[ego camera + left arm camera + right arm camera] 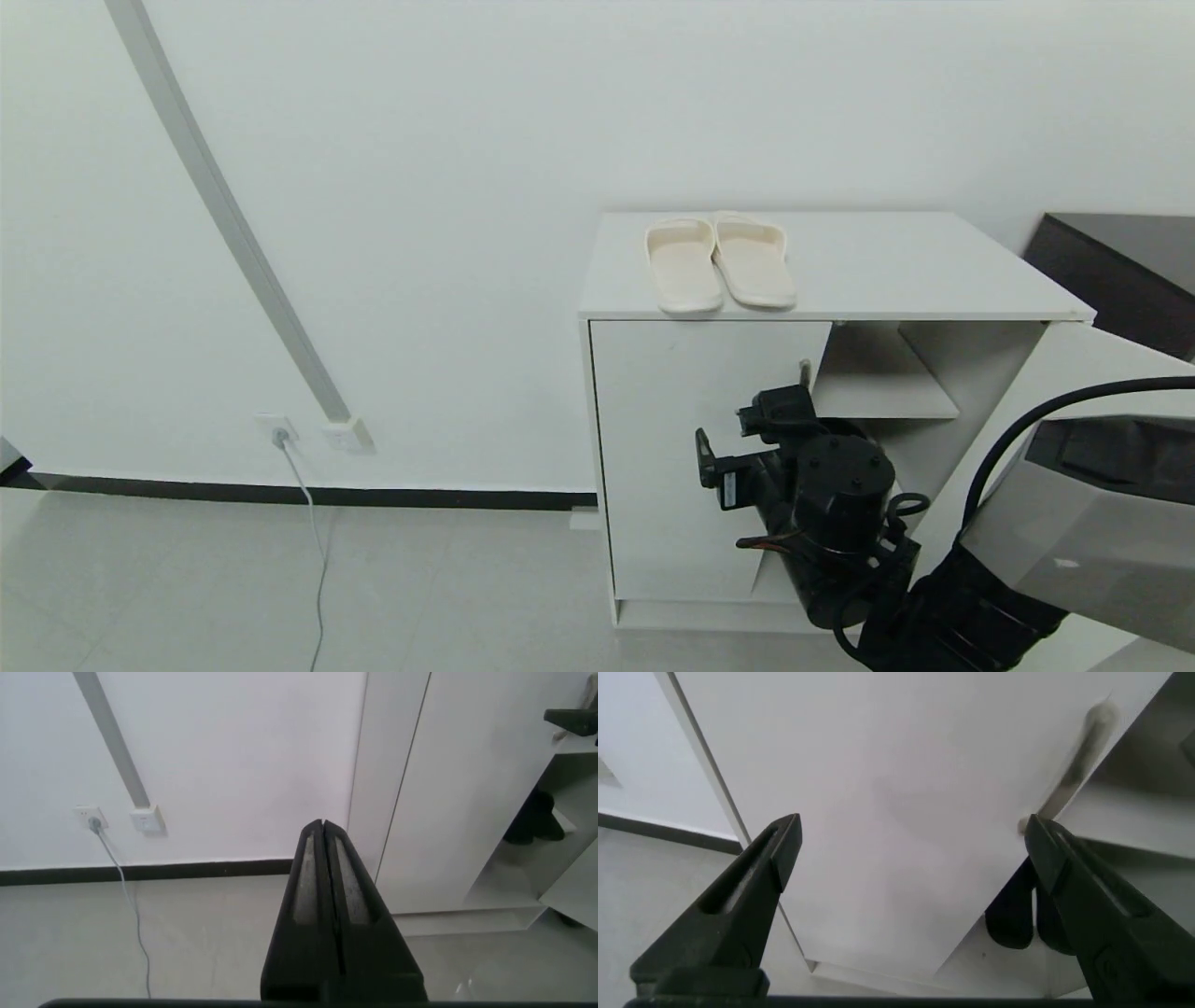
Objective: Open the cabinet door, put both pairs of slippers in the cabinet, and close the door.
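Cream slipper pair (719, 263) on cabinet top (887, 261), lengthwise front-to-back, toes toward wall (467, 140); right gripper (910, 829) splayed, left gripper (322, 831) clenched.

Cream slippers (752, 261), white cabinet (887, 261), black fingers (738, 905), pale grey floor (187, 579), white wall (420, 140), black skirting (420, 497)

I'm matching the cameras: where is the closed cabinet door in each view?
Head view: closed cabinet door right of centre, under the slippers.
Left wrist view: door beyond the shut left pincer.
Right wrist view: door ahead, framed by the open right pincer.
Shared landmark: black baseboard.
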Controlling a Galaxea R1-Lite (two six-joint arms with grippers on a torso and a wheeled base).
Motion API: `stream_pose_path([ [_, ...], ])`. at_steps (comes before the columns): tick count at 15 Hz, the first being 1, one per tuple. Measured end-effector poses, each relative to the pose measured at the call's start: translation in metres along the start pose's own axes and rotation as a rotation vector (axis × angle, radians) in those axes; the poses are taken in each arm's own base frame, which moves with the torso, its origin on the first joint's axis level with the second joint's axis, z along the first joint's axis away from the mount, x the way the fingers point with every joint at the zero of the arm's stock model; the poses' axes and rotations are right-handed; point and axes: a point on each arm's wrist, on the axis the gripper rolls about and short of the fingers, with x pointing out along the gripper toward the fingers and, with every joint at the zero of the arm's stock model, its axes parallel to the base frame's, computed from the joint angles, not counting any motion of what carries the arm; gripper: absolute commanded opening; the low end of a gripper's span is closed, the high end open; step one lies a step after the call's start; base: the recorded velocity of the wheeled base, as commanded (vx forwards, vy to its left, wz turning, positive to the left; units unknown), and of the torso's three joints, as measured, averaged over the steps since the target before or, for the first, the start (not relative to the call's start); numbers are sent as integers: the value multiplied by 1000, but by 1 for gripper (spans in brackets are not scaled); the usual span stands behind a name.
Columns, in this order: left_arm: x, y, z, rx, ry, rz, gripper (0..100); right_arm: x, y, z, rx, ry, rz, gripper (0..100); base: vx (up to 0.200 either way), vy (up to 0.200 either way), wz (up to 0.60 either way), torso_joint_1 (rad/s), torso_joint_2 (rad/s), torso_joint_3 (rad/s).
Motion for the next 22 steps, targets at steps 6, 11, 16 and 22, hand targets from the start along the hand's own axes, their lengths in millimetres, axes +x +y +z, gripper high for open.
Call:
stream_pose_path([
  [6,0,0,0,0,0,0,0,0,0,-1,-1,2,0,100,0,0,0,244,-570,-330],
  [11,0,0,0,0,0,0,0,0,-1,0,2,-1,6,100,0,0,0,236,-525,-297],
  [16,0,0,0,1,1,0,0,-1,-2,5,2,-47,26,100,0,0,0,24,-57,-25],
  [22,0,0,0,2,1,0,0,23,0,43,-8,141,3,100,0,0,0,0,0,0],
])
